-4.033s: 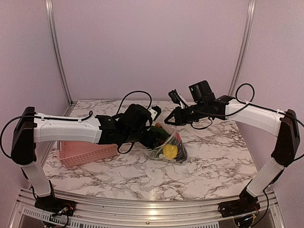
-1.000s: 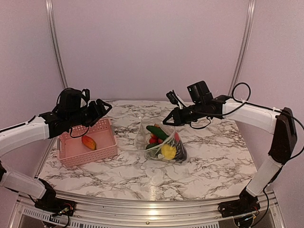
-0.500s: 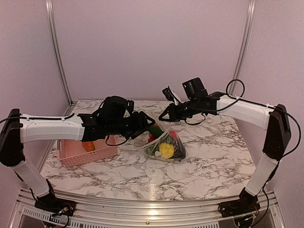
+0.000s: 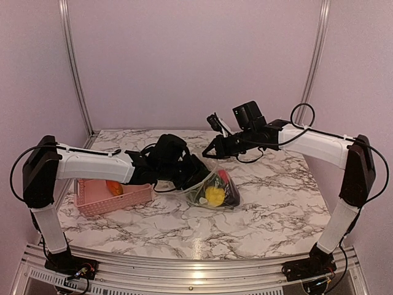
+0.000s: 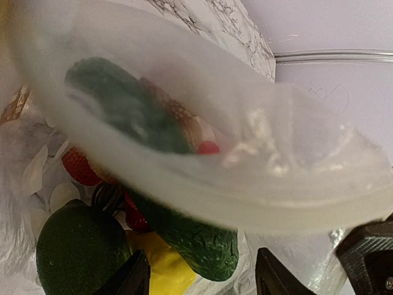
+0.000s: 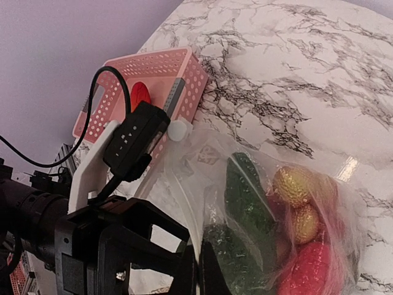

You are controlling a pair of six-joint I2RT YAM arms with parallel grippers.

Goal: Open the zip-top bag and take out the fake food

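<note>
The zip-top bag [image 4: 216,192] lies mid-table with its mouth held up toward the left. My right gripper [image 4: 212,151] [image 6: 199,270] is shut on the bag's upper rim. Reaching into that mouth is my left gripper [image 4: 187,174] [image 5: 202,279], open. The end of a green cucumber [image 5: 199,243] sits between its fingers [image 5: 132,276], with a gap on each side. More fake food shows inside the bag: a yellow piece [image 5: 161,270], a dark green one [image 5: 77,246], red strawberries [image 5: 77,167] and golden pieces [image 6: 291,184].
A pink perforated basket [image 4: 101,201] [image 6: 187,77] stands at the left edge of the table, with one orange-red toy piece [image 4: 113,187] [image 6: 140,95] in it. Marble tabletop surrounds the bag. The left arm's wrist [image 6: 132,138] fills the near left of the right wrist view.
The left arm has swung from above the basket over to the bag and pushed its gripper into the mouth. The right gripper, still holding the rim, shifted slightly left.
</note>
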